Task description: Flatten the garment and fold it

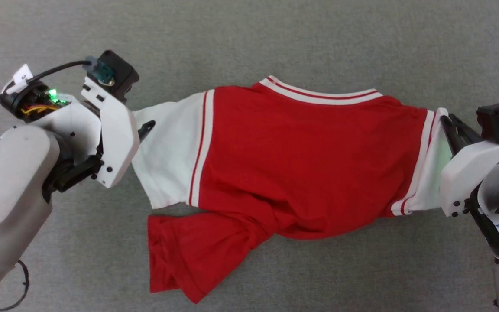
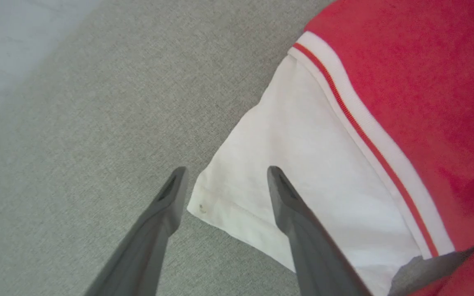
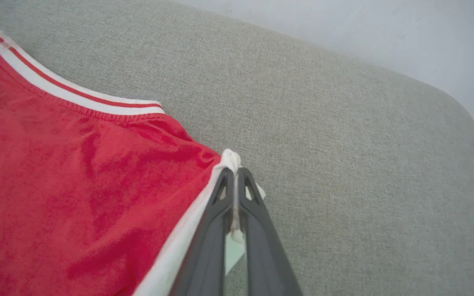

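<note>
Two grippers flank the garment, which lies spread across the middle of the grey padded surface. At the left, the left gripper is spread wide and holds nothing, its fingers straddling the corner of the left white sleeve. The striped collar lies far, and the red lower part is crumpled near-left. At the right, the right gripper is pinched tight on the right sleeve.

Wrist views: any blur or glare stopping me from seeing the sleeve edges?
Left wrist view: even light, no glare; white sleeve edge of the garment reads clearly between the open left pincer. Right wrist view: stitching sharp, sleeve cloth pinched in the shut right pincer. Head view: a faint green tint on that sleeve.
</note>
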{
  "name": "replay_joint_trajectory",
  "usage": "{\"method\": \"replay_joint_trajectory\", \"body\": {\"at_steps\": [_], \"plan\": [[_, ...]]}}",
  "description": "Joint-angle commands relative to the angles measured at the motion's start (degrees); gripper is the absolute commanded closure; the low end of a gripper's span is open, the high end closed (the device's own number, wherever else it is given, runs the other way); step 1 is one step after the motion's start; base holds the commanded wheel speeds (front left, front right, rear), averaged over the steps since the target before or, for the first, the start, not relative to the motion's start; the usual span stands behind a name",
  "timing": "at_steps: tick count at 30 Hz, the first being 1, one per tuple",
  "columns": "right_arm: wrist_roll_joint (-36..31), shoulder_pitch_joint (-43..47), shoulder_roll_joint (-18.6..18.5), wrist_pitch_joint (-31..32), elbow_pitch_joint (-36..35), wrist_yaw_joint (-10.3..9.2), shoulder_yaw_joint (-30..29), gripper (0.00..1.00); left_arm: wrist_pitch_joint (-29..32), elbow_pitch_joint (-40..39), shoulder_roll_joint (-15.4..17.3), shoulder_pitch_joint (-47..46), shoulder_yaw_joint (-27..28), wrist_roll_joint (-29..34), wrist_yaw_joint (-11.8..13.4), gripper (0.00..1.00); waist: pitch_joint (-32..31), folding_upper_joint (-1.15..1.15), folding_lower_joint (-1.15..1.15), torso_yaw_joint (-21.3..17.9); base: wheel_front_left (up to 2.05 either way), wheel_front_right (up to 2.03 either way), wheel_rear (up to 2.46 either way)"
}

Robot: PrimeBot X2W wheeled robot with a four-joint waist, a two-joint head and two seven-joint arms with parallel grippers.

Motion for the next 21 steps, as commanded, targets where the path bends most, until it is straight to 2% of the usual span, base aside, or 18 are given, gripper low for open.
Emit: {"method": "replay_joint_trajectory", "body": {"at_steps": [1, 6, 13, 14, 17, 21], "plan": [[0.43, -0.94, -0.17, -0.28, -0.54, -0.04, 0.13, 1.00, -0.11, 0.74, 0.79, -1.29, -1.34, -0.21, -0.04, 0.00, 1.97, 0.00, -0.01, -1.63, 0.00, 0.00, 0.00], [0.53, -1.25, -0.17, 0.08, -1.80, -0.04, 0.10, 1.00, 0.78, 3.93, 2.17, -3.29, -5.57, -0.64, -0.04, 0.00, 3.17, 0.00, -0.01, -2.08, 0.00, 0.00, 0.00], [0.58, -1.36, 0.31, 0.89, -3.60, -0.04, 0.41, 1.00, 3.01, 7.74, 2.39, -3.67, -10.32, -2.13, -0.04, 0.00, 4.34, 0.00, -0.01, -2.21, 0.00, 0.00, 0.00], [0.60, -1.42, 0.30, 0.96, -3.77, -0.04, 0.37, 1.00, 3.34, 7.54, 2.46, -3.67, -10.94, -2.95, -0.04, 1.00, 4.43, 0.00, -0.01, -2.11, 0.00, 0.00, 0.00], [0.52, -1.64, 0.27, 0.79, -4.30, -0.04, 0.11, 1.00, 2.71, 7.16, 2.34, -4.09, -11.24, -5.47, -0.04, 1.00, 4.39, 0.00, -0.01, -1.56, 0.00, 0.00, 0.00], [0.58, -2.10, 0.30, -0.24, -4.54, -0.04, 0.28, 1.00, -2.93, 7.14, 1.15, -4.76, -9.26, -7.67, -0.02, 1.00, 3.00, 0.00, -0.01, -0.80, 0.00, 0.00, 0.00]]}}
